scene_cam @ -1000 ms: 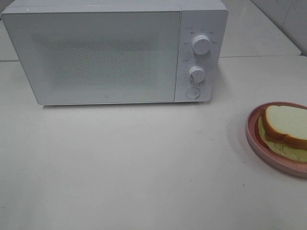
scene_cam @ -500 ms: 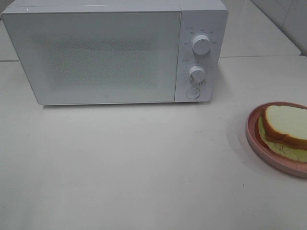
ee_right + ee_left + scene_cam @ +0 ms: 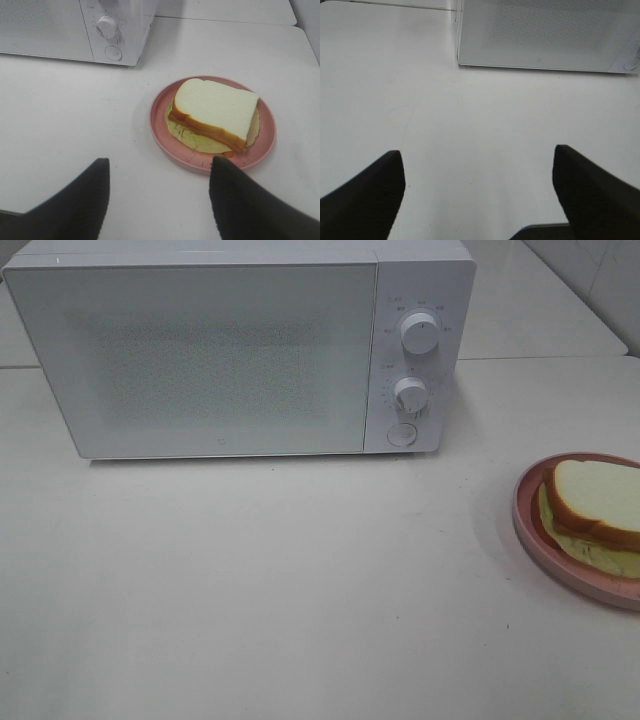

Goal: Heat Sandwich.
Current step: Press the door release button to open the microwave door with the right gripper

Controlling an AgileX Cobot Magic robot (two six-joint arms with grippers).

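Observation:
The sandwich (image 3: pixel 597 502) (image 3: pixel 215 113), white bread with a brown crust and a pale yellow-green layer sticking out below, lies on a round pink plate (image 3: pixel 528 525) (image 3: pixel 160 131) at the table's right edge. A white microwave (image 3: pixel 240 350) with its door shut stands at the back. Neither gripper shows in the high view. My right gripper (image 3: pixel 157 172) is open, hovering short of the plate's near rim with nothing between its fingers. My left gripper (image 3: pixel 479 165) is open wide over bare table in front of the microwave (image 3: pixel 540 32).
Two round knobs (image 3: pixel 420 332) (image 3: pixel 410 395) and a round button (image 3: pixel 401 435) sit on the microwave's right panel. The white table (image 3: pixel 300 580) spreads out in front of it. A second table surface lies behind.

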